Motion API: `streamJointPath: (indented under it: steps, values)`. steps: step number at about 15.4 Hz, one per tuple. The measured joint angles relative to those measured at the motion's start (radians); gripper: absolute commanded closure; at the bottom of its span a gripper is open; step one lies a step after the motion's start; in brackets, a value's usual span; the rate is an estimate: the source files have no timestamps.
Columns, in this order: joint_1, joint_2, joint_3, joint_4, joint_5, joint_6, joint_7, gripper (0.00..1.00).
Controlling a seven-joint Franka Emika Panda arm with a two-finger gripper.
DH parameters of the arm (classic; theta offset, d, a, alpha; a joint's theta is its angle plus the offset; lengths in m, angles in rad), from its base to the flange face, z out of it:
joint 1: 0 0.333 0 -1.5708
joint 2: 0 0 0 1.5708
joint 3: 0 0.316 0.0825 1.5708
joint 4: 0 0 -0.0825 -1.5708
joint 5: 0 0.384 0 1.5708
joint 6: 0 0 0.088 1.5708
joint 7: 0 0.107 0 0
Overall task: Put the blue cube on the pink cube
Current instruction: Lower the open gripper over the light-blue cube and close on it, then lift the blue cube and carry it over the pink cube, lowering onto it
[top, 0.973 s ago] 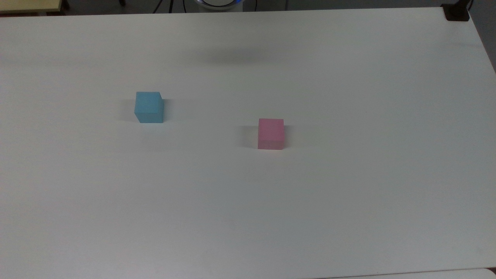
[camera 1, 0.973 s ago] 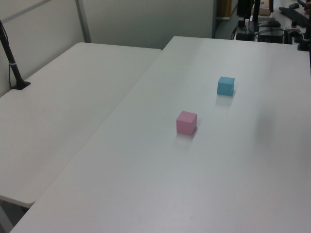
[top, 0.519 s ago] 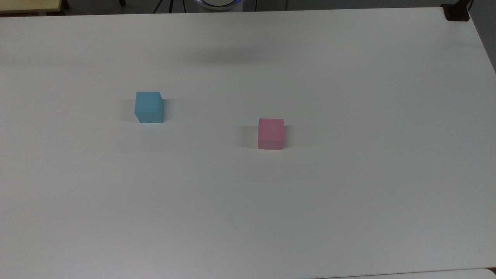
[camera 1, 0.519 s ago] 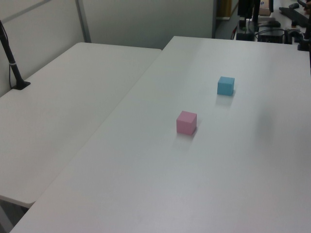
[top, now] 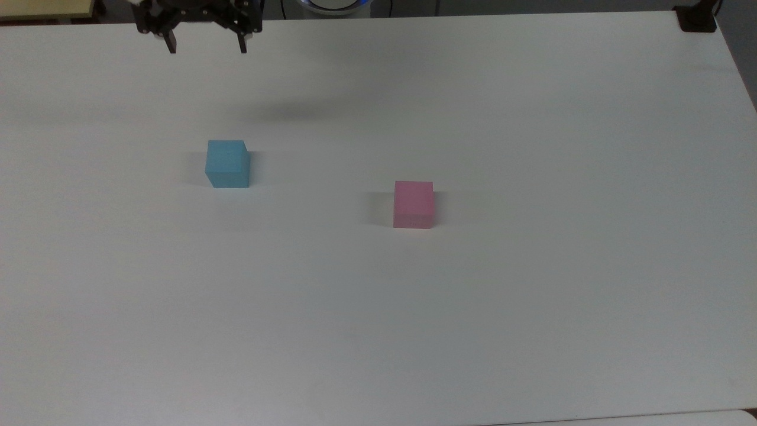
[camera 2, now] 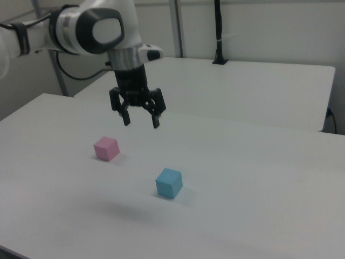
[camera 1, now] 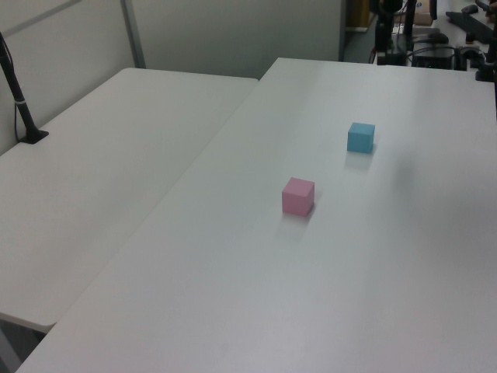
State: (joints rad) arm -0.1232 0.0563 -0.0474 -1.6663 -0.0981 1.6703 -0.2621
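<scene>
Where the top view looks down on the white desk (top: 532, 307), the claw (top: 207, 47) pokes in at the upper edge toward the top view's left, its two dark fingers (top: 172, 45) spread apart and pointing down with nothing between them. Below it in the top view, well apart, the blue cube (top: 227, 164) rests flat on the desk, and the pink cube (top: 413, 204) sits farther toward the top view's right and lower, separate from the blue one. From the left view, the pink cube (camera 1: 298, 195) lies nearer the camera and the blue cube (camera 1: 360, 137) beyond it toward the left view's right, both on the desk (camera 1: 233, 295). Seen from the right view, the white arm (camera 2: 91, 27) reaches in from the right view's left, bends at the wrist and hangs the claw (camera 2: 141, 120) straight down, empty and wide open, in the air above the desk (camera 2: 259, 205); the pink cube (camera 2: 106, 148) sits lower toward the right view's left, the blue cube (camera 2: 169, 183) nearer the camera, neither touched.
</scene>
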Motion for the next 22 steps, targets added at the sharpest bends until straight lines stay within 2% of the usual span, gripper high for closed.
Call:
streamJointPath:
  steps: [2, 4, 7, 12, 17, 18, 22]
  values:
    - [-0.011, 0.025, 0.0, -0.041, 0.0, 0.072, -0.002, 0.0]
    - [-0.03, 0.058, -0.001, -0.119, 0.0, 0.209, -0.002, 0.0]
    - [-0.046, 0.117, -0.002, -0.17, 0.0, 0.293, -0.002, 0.0]
    - [-0.047, 0.189, -0.001, -0.172, 0.001, 0.303, -0.002, 0.0]
    - [-0.047, 0.245, 0.003, -0.172, 0.005, 0.39, 0.011, 0.0]
    - [-0.046, 0.253, 0.004, -0.172, 0.005, 0.407, 0.015, 0.02]
    - [-0.045, 0.276, 0.011, -0.172, 0.005, 0.445, 0.028, 0.36]
